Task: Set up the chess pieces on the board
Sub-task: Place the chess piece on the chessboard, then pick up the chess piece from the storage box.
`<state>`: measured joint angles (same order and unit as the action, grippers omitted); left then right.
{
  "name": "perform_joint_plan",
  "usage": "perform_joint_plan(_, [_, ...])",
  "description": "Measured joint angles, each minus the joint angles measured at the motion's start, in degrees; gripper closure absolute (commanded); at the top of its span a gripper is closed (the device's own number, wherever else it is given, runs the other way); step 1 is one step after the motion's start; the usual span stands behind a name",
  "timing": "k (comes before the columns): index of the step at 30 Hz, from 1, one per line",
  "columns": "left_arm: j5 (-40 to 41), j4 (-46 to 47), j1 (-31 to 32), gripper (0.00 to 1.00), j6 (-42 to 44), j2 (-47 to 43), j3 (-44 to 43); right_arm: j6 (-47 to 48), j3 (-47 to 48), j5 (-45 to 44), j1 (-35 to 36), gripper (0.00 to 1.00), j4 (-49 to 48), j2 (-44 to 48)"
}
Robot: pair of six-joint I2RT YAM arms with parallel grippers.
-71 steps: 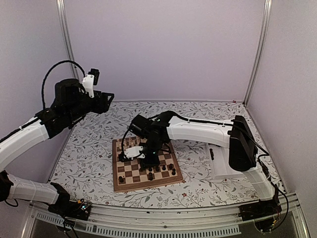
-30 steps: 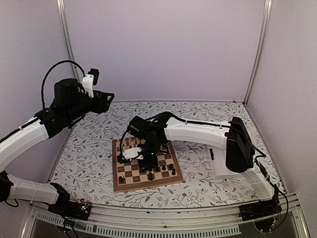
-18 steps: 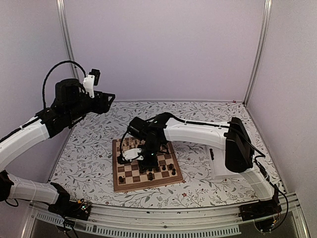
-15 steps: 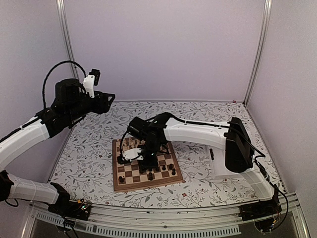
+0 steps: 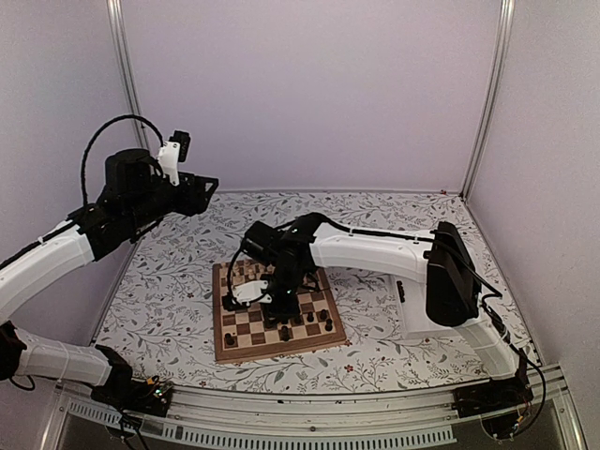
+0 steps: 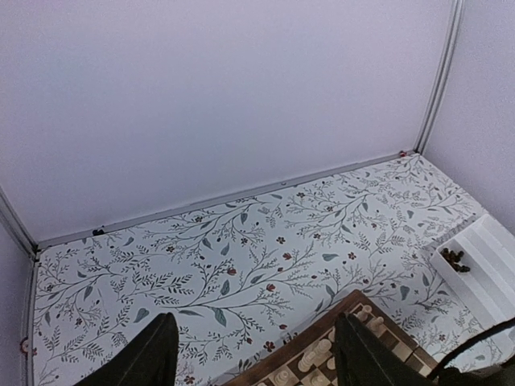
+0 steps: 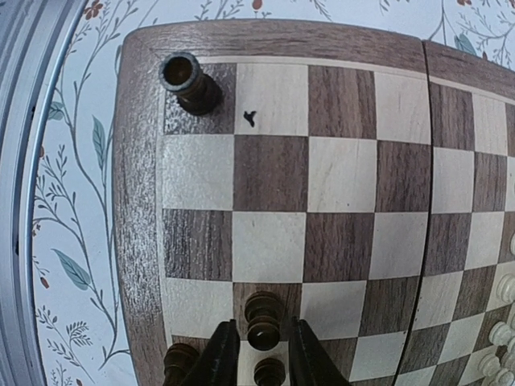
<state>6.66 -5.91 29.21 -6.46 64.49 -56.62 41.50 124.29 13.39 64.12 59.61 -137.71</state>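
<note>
The right gripper [image 7: 262, 328] stands slightly spread around a dark pawn [image 7: 263, 315] on the board [image 7: 137, 201], barely shifted from before. The left gripper [image 6: 256, 323] stays raised, spread wide.

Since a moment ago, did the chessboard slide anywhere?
No. The board sits just as far from the white tray as before.

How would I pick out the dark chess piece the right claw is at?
Start at the chessboard and its edge nearest the arms' bases. The piece stands on a dark square in the second row from that edge, between the right gripper's black fingers. Neighbouring pieces sit off to the side or further back; the corner rook stands alone.
</note>
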Motion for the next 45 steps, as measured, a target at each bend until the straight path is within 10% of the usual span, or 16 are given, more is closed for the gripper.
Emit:
perform_joint_plan(15, [-2.21,0.09,-0.63,0.39,0.61,3.1,0.0,0.13,-5.99,-0.72,-2.97,0.66,-0.33,13.9])
perform_joint_plan(30, [-11.8,-1.66,8.33,0.43,-3.28,14.6,-7.48,-5.31,-55.74,-0.24,-39.34,0.67,-14.25,44.57])
perform_joint_plan(45, [-11.67,-7.69,12.55,0.43,-5.84,24.79,-19.37,-9.9,-63.17,-3.69,-38.69,0.6,-21.79,39.19])
